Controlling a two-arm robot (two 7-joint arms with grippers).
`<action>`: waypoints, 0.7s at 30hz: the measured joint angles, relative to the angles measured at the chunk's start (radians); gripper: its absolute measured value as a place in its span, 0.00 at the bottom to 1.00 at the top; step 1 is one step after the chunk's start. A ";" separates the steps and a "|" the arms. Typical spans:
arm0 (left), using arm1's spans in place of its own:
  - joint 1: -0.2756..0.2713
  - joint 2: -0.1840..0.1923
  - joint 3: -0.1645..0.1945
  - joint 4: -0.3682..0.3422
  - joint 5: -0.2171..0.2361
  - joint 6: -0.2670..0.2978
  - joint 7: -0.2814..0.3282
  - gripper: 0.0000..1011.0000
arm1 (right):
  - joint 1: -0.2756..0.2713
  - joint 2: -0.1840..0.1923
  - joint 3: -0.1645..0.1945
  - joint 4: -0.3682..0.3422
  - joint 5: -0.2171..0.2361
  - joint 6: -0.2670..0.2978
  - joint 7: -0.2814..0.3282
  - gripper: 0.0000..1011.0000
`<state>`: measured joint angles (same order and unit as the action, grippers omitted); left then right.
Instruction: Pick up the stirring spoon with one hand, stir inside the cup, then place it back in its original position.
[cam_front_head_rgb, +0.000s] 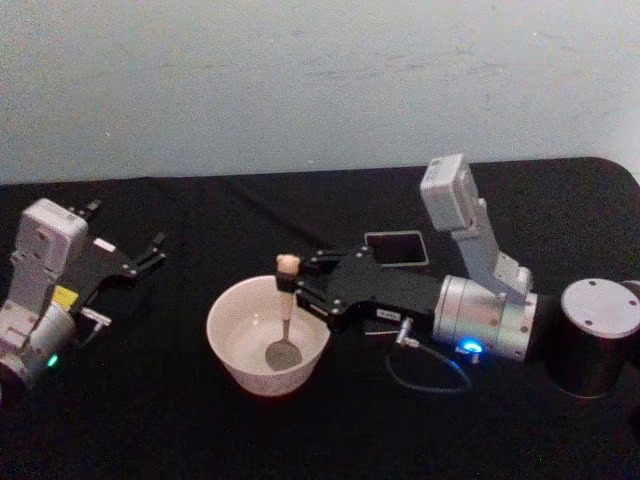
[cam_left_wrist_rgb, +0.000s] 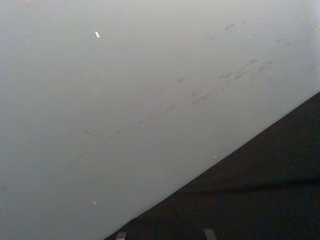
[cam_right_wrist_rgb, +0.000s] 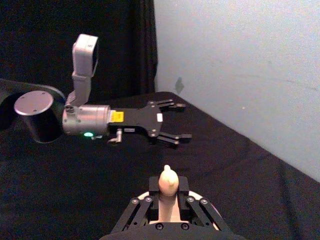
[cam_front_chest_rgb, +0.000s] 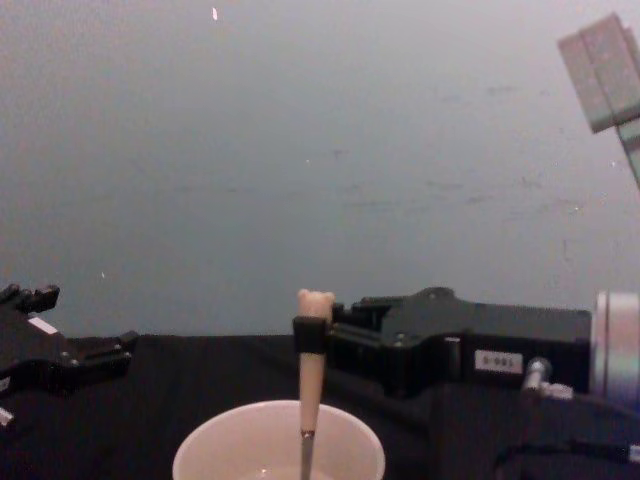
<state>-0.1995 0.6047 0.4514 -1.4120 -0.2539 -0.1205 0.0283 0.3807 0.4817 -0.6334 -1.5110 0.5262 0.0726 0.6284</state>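
Risk first: the right claw (cam_front_head_rgb: 297, 283) grips the spoon (cam_front_head_rgb: 286, 320) very high, just under the bear head, so the long shaft below could swing or slip between the fingers if the tip catches. The metal tip looks to be at or on the bottom of the cup (cam_front_head_rgb: 225, 305), near the side closest to the claw. A wide sweep could push the wall and slide or tip the cup on the desk (cam_front_head_rgb: 150, 420). The grey holder (cam_front_head_rgb: 395, 247) stands close behind the claw's body. It is narrow, so a careless return could knock it or miss the opening.

Pose: right arm reaches in from the right, wrist level and low over the desk, claw pointing toward the robot's left, fingers clamped on the handle, spoon near upright.

Left claw (cam_front_head_rgb: 150, 250) parked far left above the desk, fingers apart.
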 joint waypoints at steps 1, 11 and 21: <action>0.000 0.000 0.000 0.000 0.000 0.000 0.000 0.99 | 0.000 -0.002 -0.002 0.001 -0.002 0.001 0.001 0.21; 0.000 0.000 0.000 0.000 0.000 0.000 0.000 0.99 | 0.020 -0.048 -0.041 0.027 -0.029 0.009 0.010 0.21; 0.000 0.000 0.000 0.000 0.000 0.000 0.000 0.99 | 0.059 -0.109 -0.053 0.083 -0.054 0.008 -0.013 0.21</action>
<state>-0.1995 0.6047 0.4514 -1.4120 -0.2539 -0.1205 0.0283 0.4400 0.3728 -0.6863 -1.4280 0.4719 0.0803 0.6155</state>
